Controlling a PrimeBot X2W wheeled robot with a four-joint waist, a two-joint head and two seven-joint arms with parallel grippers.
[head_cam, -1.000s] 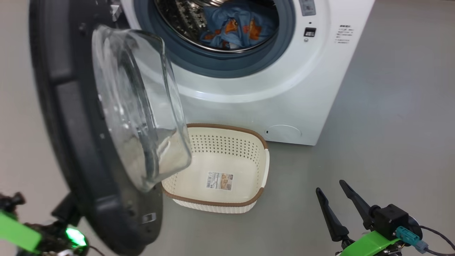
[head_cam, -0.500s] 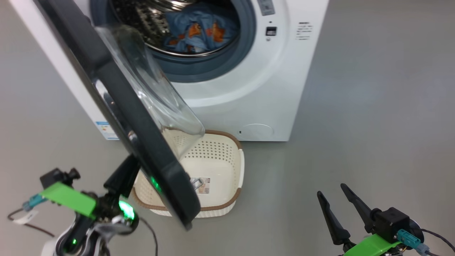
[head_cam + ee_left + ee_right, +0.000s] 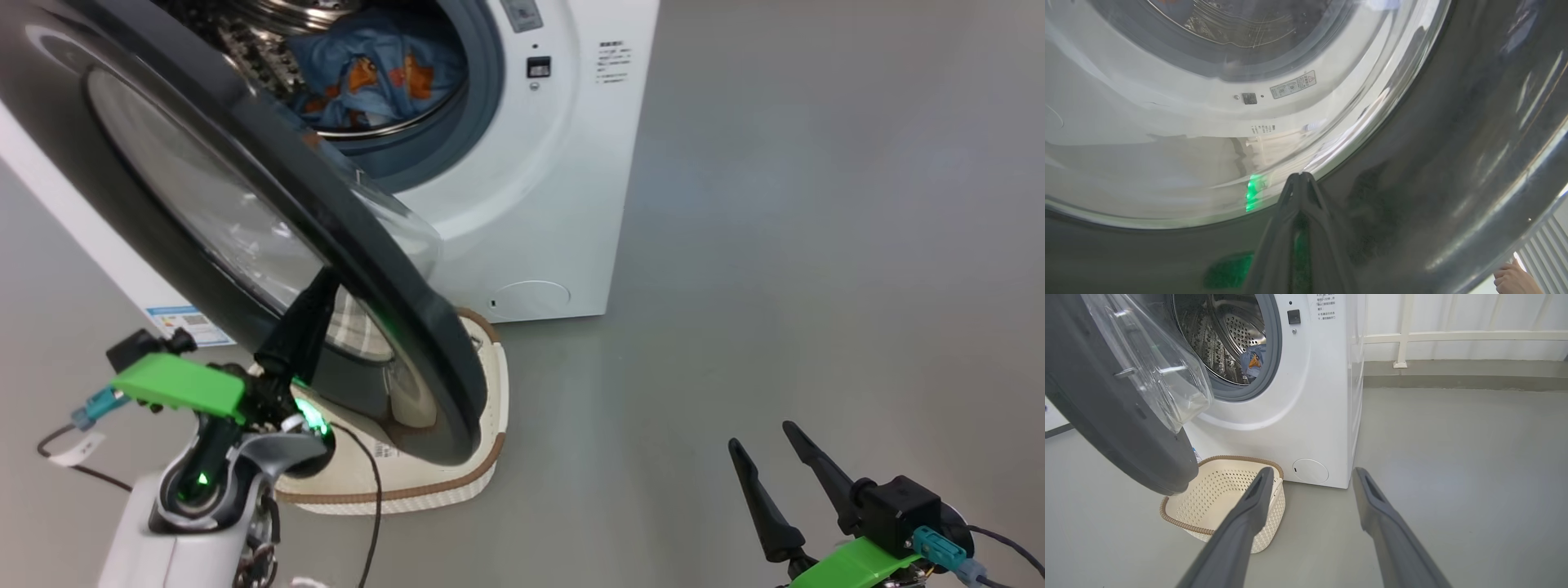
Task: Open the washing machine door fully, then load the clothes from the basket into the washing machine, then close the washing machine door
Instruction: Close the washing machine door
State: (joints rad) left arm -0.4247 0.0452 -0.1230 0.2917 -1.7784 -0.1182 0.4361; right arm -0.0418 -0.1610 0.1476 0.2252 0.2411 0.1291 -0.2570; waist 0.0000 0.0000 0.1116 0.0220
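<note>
Door (image 3: 204, 204) overhanging basket (image 3: 1208, 498), left claw (image 3: 1300, 176) against it, railing (image 3: 1453, 336) beyond machine (image 3: 1314, 396)

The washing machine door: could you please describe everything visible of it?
The washing machine door is round, with a wide glossy black rim and a bulging clear glass bowl. It stands partly open, angled off the washing machine, its lower edge above the basket. The shut left tool seems to touch its outer face.

My head camera looks down on the washing machine door (image 3: 188, 196). My left wrist camera is very close to it. My right wrist camera looks from low down, sharing the basket (image 3: 1220, 486) with the head camera.
</note>
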